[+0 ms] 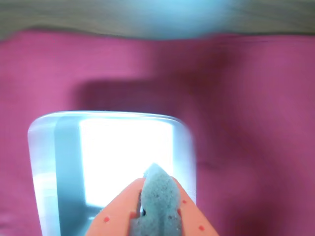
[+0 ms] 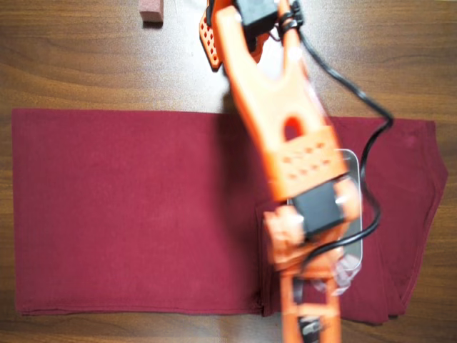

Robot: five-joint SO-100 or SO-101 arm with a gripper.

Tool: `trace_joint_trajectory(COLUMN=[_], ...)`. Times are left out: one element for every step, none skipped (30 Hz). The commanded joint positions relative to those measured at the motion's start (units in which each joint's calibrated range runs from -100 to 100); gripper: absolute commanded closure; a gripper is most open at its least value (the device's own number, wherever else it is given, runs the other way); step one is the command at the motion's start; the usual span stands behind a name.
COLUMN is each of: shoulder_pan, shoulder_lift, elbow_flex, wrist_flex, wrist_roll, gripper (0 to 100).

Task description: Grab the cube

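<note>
In the wrist view my orange gripper is shut on the cube, a small pale grey, rough block pinched between the two fingers. It hangs over the near edge of the shiny metal tray, whose floor glares white. In the overhead view the arm reaches down the picture over the tray, and the gripper is at the bottom edge. The cube is hidden there by the arm.
A dark red cloth covers most of the wooden table and lies under the tray; it also shows in the wrist view. A reddish-brown block sits on bare wood at the top left. A black cable loops beside the arm.
</note>
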Motion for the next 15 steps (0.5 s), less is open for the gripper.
trace_joint_trajectory(shoulder_pan=[-10.61,-12.53,-13.68,-14.07,-14.07,-13.59,-13.11,-12.63,-12.34,-12.24,-12.05,-12.05,-12.34,-12.82,-12.92], shoulder_lift=[2.12,3.63,5.05,6.2,7.0,7.45,7.62,7.62,7.62,7.27,6.91,6.29,5.14,3.98,3.45], elbow_flex=[0.79,0.79,0.79,0.79,0.79,0.79,0.79,0.79,0.79,0.79,0.88,1.07,2.16,3.52,4.34], wrist_flex=[-7.32,-8.88,-9.99,-10.45,-10.45,-10.08,-9.8,-9.25,-8.51,-7.59,-6.3,-5.19,-4.83,-4.55,-4.18], wrist_roll=[-1.66,-1.76,-1.76,-1.76,-1.76,-1.56,-1.56,-1.47,-1.32,-1.32,-1.51,-1.71,-1.71,-1.71,-1.76], gripper=[100,100,100,100,100,100,100,100,100,100,100,100,100,100,100])
